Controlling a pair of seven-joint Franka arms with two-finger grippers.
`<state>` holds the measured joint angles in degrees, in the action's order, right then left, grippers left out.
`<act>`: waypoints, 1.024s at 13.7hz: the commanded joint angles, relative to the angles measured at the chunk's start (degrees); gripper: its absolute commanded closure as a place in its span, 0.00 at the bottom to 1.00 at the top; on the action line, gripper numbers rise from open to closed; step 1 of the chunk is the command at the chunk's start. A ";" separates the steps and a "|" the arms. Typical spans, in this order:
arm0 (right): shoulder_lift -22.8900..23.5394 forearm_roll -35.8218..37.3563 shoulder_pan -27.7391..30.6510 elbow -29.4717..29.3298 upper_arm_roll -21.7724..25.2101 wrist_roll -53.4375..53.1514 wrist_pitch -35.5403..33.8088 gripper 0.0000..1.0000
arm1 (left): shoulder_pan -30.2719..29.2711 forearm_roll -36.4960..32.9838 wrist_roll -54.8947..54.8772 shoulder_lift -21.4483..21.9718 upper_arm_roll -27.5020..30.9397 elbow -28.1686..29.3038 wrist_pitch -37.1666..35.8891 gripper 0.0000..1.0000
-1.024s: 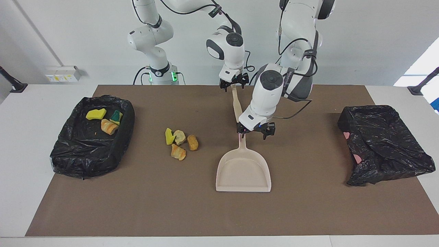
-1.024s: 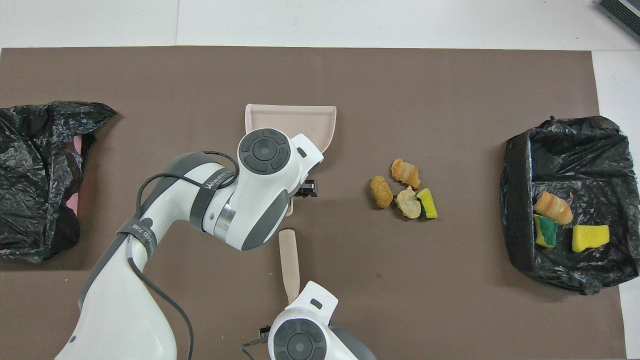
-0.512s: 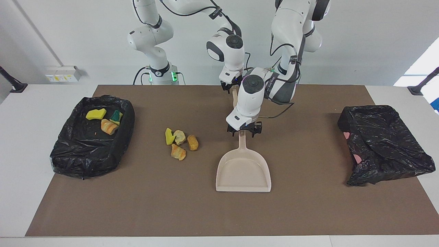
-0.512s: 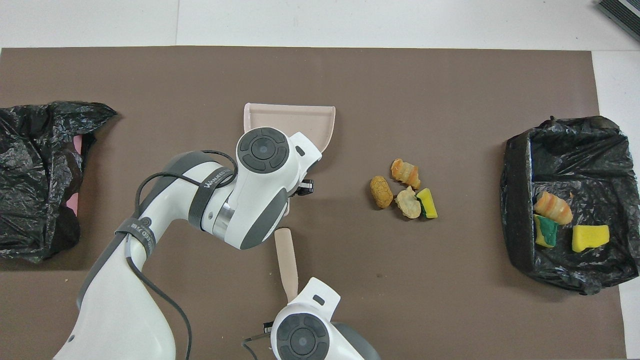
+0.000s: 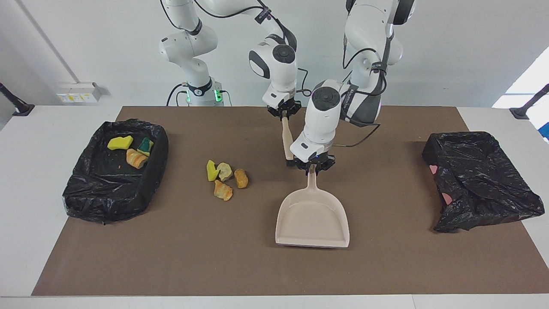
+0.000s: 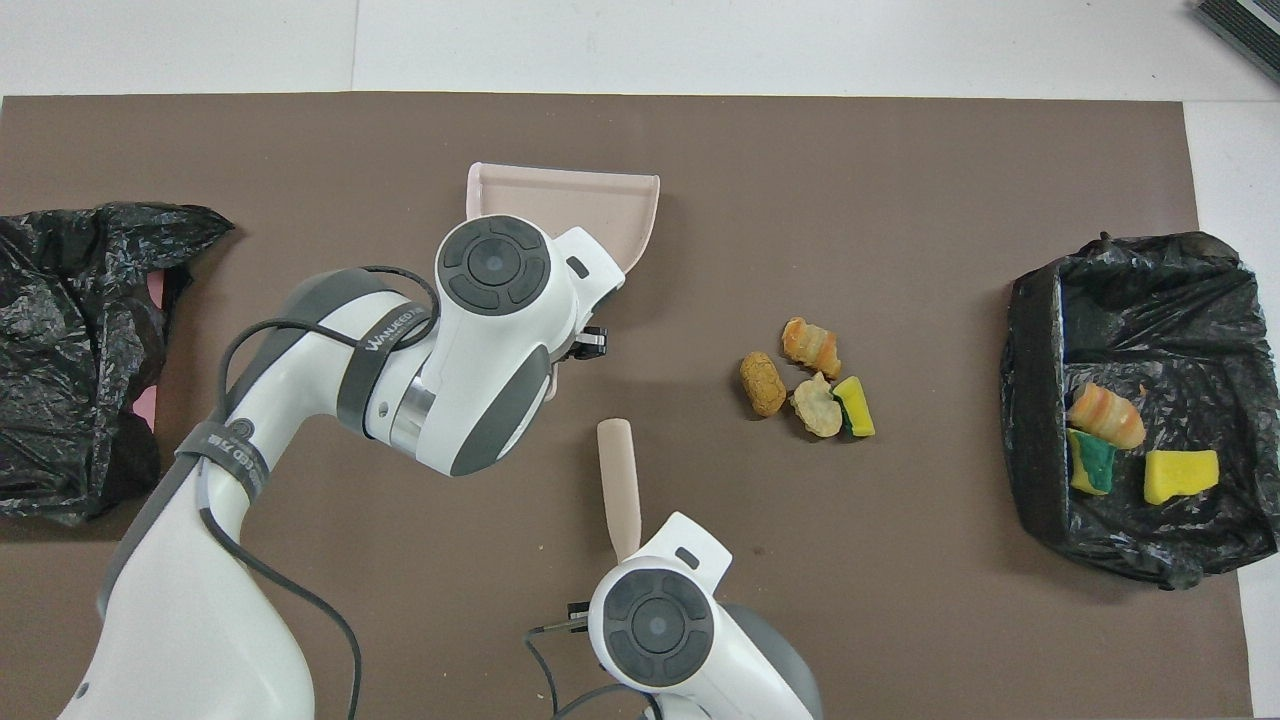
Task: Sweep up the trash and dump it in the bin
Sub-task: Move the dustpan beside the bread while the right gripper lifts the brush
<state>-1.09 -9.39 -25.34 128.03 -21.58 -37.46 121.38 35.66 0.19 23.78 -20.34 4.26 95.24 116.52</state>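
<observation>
Left gripper [image 5: 316, 166]: clamped on end of handle of beige plastic dustpan [image 5: 312, 219] [image 6: 600, 208], mid-table; pan slightly tilted over brown table mat [image 5: 386, 266] [image 6: 900, 180], open mouth pointing away from robots. Whether pan rests on mat or hangs just above, cannot tell.

Right gripper [image 5: 283, 113]: closed on upper end of beige brush handle [image 5: 286, 141] [image 6: 620, 485], stick slanting down toward dustpan handle, lower end just beside left gripper. Bristle end not visible.

Trash: four loose scraps clustered on mat toward right arm's end of table, well apart from dustpan — yellow-green sponge chunk [image 5: 211, 171] [image 6: 855, 407], pale crumbly bread piece [image 5: 224, 171] [image 6: 817, 405], golden-brown oval pastry [image 5: 241, 178] [image 6: 763, 384], striped orange pastry roll [image 5: 223, 190] [image 6: 811, 346].

Black-bag-lined bin [image 5: 85, 193] [image 6: 1130, 290] at right arm's end: holds yellow sponge block [image 5: 119, 142] [image 6: 1181, 475], green-and-yellow sponge piece [image 5: 146, 146] [image 6: 1089, 461], orange striped roll [image 5: 136, 158] [image 6: 1106, 415].

Crumpled black plastic bag [image 5: 480, 180] [image 6: 70, 350] over something pink at left arm's end.
</observation>
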 commanded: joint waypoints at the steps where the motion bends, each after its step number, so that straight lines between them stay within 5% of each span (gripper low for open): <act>1: -7.51 0.77 5.37 0.64 -0.30 4.22 -7.27 1.00 | -1.73 -1.95 -4.51 1.09 -0.13 -3.47 -4.89 1.00; 4: -12.09 1.48 16.24 0.29 -0.30 13.15 -13.95 1.00 | -4.89 -1.95 -15.39 5.04 -0.13 -3.48 -10.06 1.00; 8: -11.66 8.21 26.12 0.11 -0.30 19.96 -16.43 1.00 | -9.72 -3.08 -38.14 9.35 -0.13 -3.48 -18.42 1.00; 11: -9.64 13.15 32.62 0.73 -0.39 27.41 -17.14 1.00 | -10.26 -5.47 -50.04 9.80 -0.13 -3.22 -20.28 1.00; 14: -2.54 21.85 33.69 0.73 -0.48 29.81 -16.52 1.00 | -11.83 -5.47 -63.18 10.32 -0.13 -2.26 -21.16 1.00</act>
<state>-8.22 8.42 7.62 129.23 -21.06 -8.89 104.55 25.32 -4.13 -31.09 -11.14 4.49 91.83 96.24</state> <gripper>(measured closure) 0.736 0.687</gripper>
